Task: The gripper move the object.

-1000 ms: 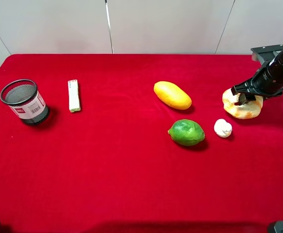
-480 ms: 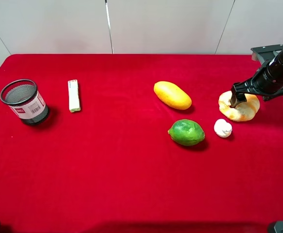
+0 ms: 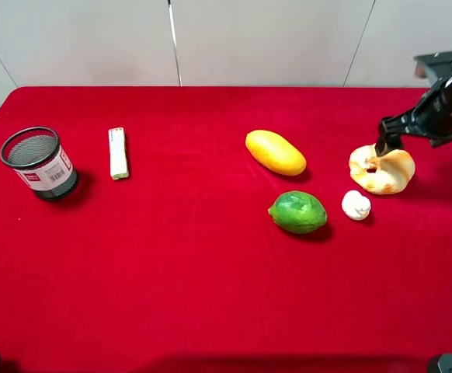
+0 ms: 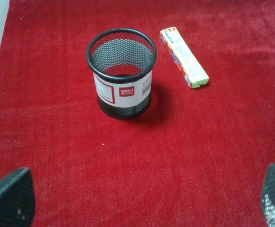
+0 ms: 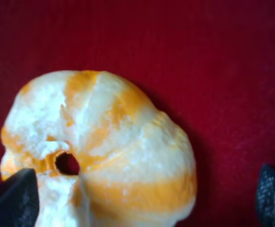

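The object is a lobed, pale yellow-orange and white ring pastry (image 3: 383, 171) lying flat on the red cloth at the right, next to a small white figure. My right gripper (image 3: 384, 144) hangs just above its far edge, open and holding nothing. In the right wrist view the pastry (image 5: 114, 151) fills the lower left of the frame, with the right gripper (image 5: 142, 201) open and one black fingertip at each side. My left gripper (image 4: 137, 198) is open and empty over the cloth near the mesh cup; it is not seen in the high view.
A yellow mango (image 3: 276, 152), a green lime (image 3: 297, 211) and a small white figure (image 3: 356, 205) lie left of the pastry. A black mesh cup (image 3: 39, 163) and a white stick pack (image 3: 118, 152) stand at the left, also in the left wrist view (image 4: 121, 71).
The right gripper held the pastry tilted up, set it down flat, let go and rose up and back to the right.
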Tool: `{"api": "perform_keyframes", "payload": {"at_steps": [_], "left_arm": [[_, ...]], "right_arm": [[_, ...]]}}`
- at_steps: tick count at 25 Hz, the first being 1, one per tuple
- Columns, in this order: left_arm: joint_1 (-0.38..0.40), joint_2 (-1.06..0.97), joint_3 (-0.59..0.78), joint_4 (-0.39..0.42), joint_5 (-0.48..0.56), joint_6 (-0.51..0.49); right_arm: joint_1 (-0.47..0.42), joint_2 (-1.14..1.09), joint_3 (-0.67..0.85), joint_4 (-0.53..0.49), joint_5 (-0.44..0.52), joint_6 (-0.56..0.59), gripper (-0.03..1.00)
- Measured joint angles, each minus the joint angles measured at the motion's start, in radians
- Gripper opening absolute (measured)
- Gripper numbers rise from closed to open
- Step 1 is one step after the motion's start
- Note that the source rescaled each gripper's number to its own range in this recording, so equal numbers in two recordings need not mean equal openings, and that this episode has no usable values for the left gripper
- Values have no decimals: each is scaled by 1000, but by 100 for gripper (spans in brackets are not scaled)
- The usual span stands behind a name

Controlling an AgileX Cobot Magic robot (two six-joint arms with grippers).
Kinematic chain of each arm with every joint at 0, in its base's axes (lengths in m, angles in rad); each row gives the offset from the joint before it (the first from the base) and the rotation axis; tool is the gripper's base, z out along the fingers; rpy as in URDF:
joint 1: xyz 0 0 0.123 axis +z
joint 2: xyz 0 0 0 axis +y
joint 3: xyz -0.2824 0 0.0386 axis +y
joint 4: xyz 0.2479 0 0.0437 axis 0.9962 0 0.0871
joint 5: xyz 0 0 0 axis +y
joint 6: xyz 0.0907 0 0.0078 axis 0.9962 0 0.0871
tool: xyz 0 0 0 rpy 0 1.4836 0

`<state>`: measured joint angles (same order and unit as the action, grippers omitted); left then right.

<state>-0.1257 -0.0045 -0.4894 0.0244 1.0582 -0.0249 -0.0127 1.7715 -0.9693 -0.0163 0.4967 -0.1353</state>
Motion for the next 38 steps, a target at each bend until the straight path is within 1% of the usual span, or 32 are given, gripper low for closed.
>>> {"api": "perform_keyframes", "payload": {"at_steps": [5,11,22,25,38], "left_arm": [[0,0,0,0,0,0],[0,0,0,0,0,0],[0,0,0,0,0,0],[0,0,0,0,0,0],[0,0,0,0,0,0]], "right_arm": [[0,-93,0,16,74,0,100],[0,-197,0,63,177,0,100],[0,-358,1,157,324,0,100],[0,-397,1,181,383,0,100],[0,-494,1,191,669,0,100]]}}
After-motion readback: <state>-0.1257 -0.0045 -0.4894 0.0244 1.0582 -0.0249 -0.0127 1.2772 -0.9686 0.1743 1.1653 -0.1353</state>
